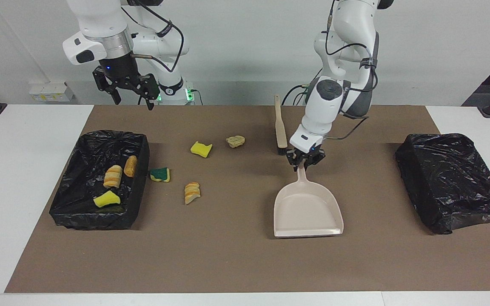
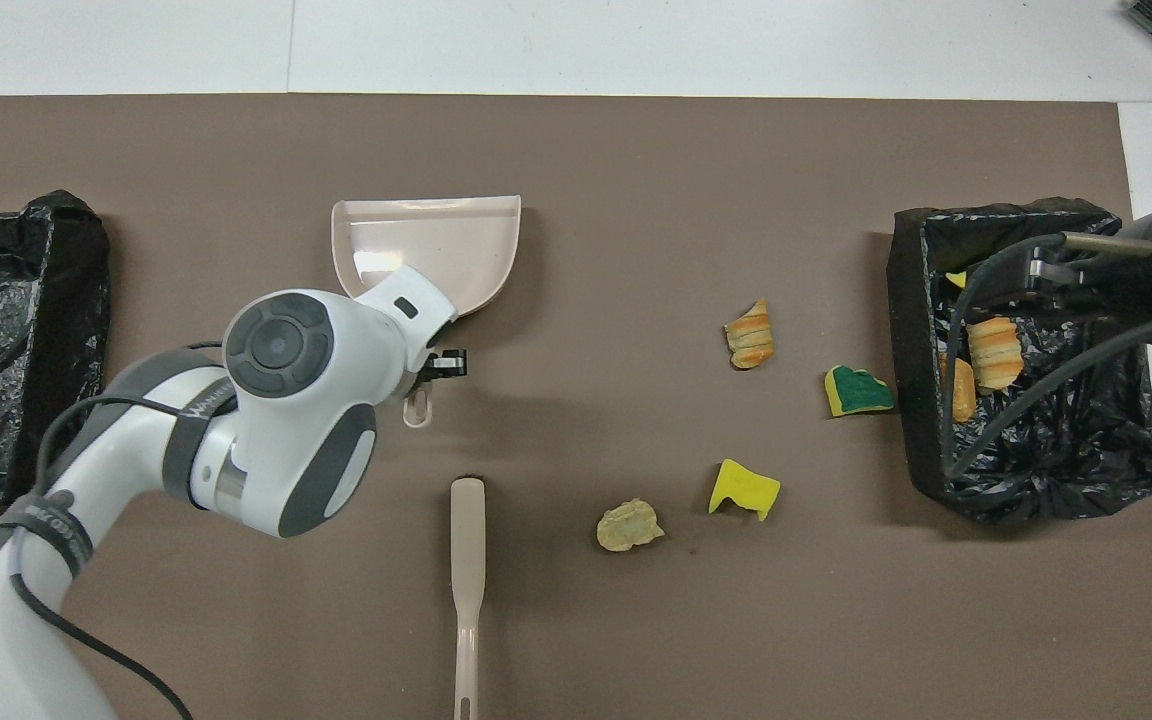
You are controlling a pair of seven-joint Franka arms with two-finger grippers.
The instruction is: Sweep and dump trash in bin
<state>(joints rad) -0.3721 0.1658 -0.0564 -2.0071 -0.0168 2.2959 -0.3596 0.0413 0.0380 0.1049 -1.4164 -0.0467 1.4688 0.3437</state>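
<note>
The left gripper point(image 1: 305, 162) pinches the handle of the beige plastic dustpan point(image 1: 307, 210), which lies on the brown mat point(image 1: 236, 255). This grip is clear only in the facing view; in the overhead view the left arm's white wrist covers the gripper, and only the handle's loop end point(image 2: 417, 410) shows under it.

The right gripper point(image 1: 127, 88) hangs spread in the air over the black-lined bin, at the right arm's end. In the overhead view it is partly cut off by the frame edge and it overlaps the bin.

The trash is in two groups. Four scraps lie on the mat: a yellow sponge piece point(image 1: 201, 149), a tan crumpled chunk point(image 1: 235, 141), a green and yellow sponge point(image 1: 160, 174) just beside the bin, and an orange-striped bread piece point(image 1: 192, 192). Three more point(image 1: 113, 176) lie in the black-lined bin point(image 1: 70, 212); the overhead view hides them partly with cables.

The beige long-handled brush point(image 1: 280, 125) lies near the dustpan handle, nearer to the robots. A second black-bagged bin point(image 1: 453, 182) is at the left arm's end.
</note>
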